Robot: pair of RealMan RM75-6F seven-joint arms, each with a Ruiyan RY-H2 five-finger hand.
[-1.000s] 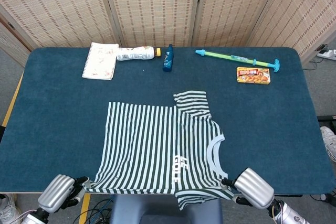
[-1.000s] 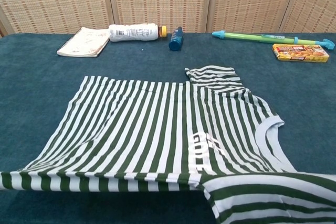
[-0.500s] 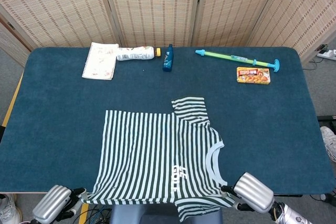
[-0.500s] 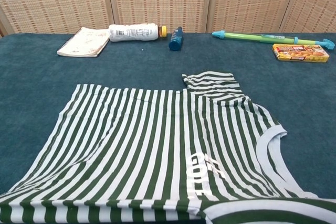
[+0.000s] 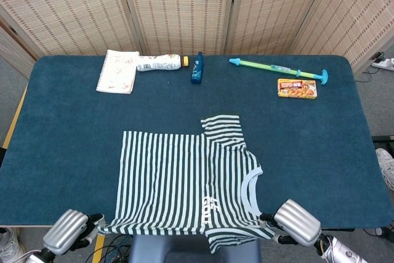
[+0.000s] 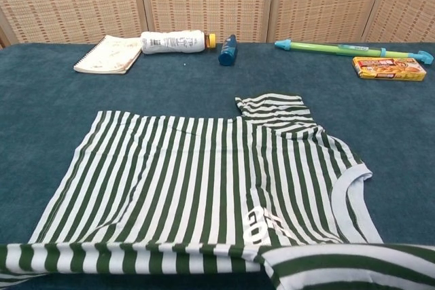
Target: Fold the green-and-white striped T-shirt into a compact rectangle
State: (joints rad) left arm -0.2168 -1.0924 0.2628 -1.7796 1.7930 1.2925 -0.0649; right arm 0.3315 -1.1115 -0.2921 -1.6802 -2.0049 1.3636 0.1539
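The green-and-white striped T-shirt (image 5: pixel 184 177) lies flat on the blue table (image 5: pixel 68 146), collar to the right and one sleeve (image 5: pixel 223 126) pointing to the far side. Its near side hangs past the table's front edge. In the chest view that near side of the T-shirt (image 6: pixel 204 174) is raised as a taut striped band across the bottom of the frame. My left hand (image 5: pixel 93 221) grips the near left corner and my right hand (image 5: pixel 268 218) grips the near right part by the other sleeve. Both hands are plainly visible in the head view.
Along the far edge lie a spiral notebook (image 5: pixel 117 71), a white bottle (image 5: pixel 158 63), a small blue bottle (image 5: pixel 197 69), a green-and-blue water gun (image 5: pixel 277 68) and an orange box (image 5: pixel 297 88). A wicker screen (image 5: pixel 184 4) stands behind the table.
The shirt slid toward the near edge of the table and flattened out. Its held near edge dropped low, then rose a little again. The left arm dipped and came back up.
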